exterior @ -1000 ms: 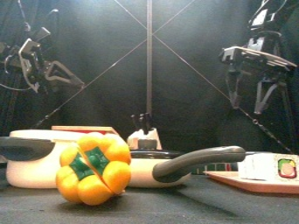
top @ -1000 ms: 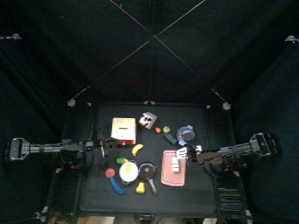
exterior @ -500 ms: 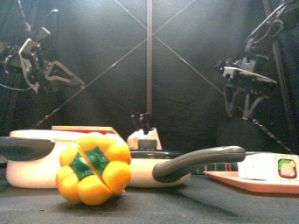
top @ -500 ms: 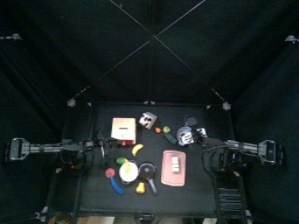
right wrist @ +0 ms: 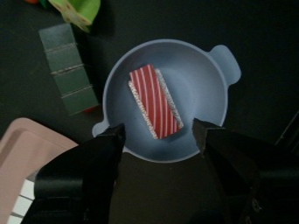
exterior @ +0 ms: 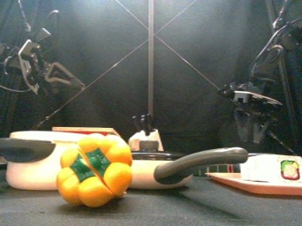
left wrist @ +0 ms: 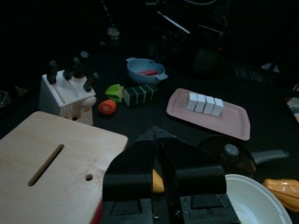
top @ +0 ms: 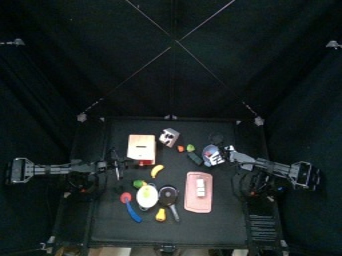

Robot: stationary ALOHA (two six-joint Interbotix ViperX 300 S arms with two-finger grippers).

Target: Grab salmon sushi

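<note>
From the left side of the counter [top: 100, 215] the left arm reaches in low, and its fingers [left wrist: 166, 149] are slightly apart with nothing between them, hanging just above the near corner of a wooden cutting board [left wrist: 52, 162]. Beyond the board stands a white knife block [left wrist: 66, 94] with dark handles. Near it lie a small orange carrot piece and a green-and-white roll piece [left wrist: 140, 95]. In the front view a yellow bell pepper [exterior: 94, 169] sits closest to the camera, in front of a white pan [exterior: 48, 159] with a long grey handle.

Toward the middle, a pink tray [top: 199, 195] carries a row of white rice pieces at one end; in the left wrist view the same tray lies past the fingers, apart from a blue bowl [left wrist: 145, 68] further back.

On the right, the right arm comes in over the counter's far right part. Its fingers [right wrist: 156, 144] are spread wide, one on each side of the salmon sushi [right wrist: 155, 101], which lies flat inside the blue bowl, a striped red-and-white strip slanting across the bowl's floor. The fingers hover above it and do not touch it. Beside the bowl lies a dark green strip of four blocks [right wrist: 69, 69], and the pink tray's corner shows near the left finger
</note>
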